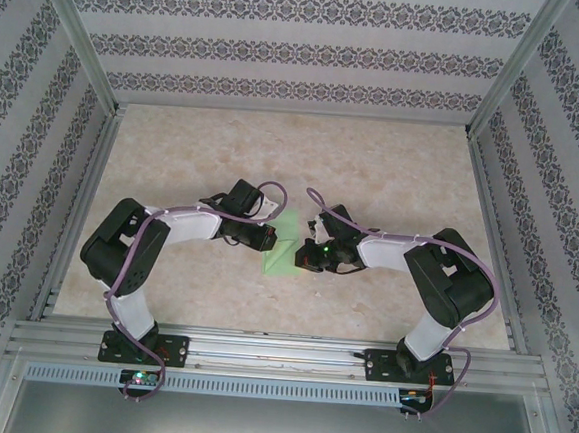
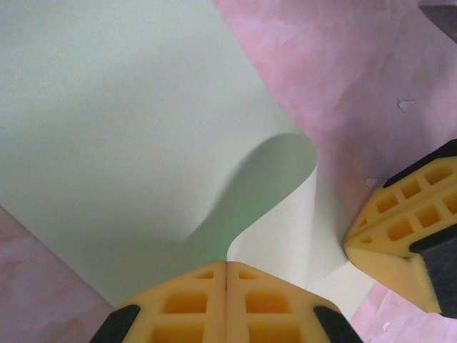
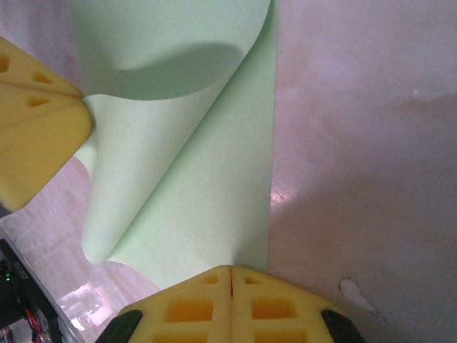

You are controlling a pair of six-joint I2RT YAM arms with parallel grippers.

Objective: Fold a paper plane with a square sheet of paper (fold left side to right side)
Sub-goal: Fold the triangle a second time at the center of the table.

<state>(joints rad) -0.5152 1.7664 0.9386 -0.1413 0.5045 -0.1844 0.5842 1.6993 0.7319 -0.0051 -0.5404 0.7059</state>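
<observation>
— Marbled beige counter [image 1: 393,175], patterned walls [image 1: 282,50] on three sides, a metal rail [image 1: 279,351] along the near edge. Where is the sheet [image 1: 285,246]?

— Mid-counter, between the left arm [image 1: 136,255] and the right arm [image 1: 445,279]. It is pale green and plain. Most of it lies flat. One part is raised off the counter and bends over in a soft, rounded curl.

— Who has the raised part?

— The left tool [image 2: 226,279]. In its wrist view its yellow pads [image 2: 182,307] are pressed together. The curled paper runs straight into the seam between them. So it is closed on the sheet and holds that edge up above the flat part.

— And the right tool [image 3: 232,279]?

— Closed too. Its pads touch each other, and the sheet's near edge reaches into the seam, low against the counter. From there one straight edge of the paper runs away along the bare surface.

— How do the two stand to each other?

— Close, facing across the paper. From the left wrist, the right tool shows at the sheet's right-hand border. From the right wrist, the left tool sits at the left, at the end of the curl. The curl casts a shadow on the paper beneath it.
</observation>
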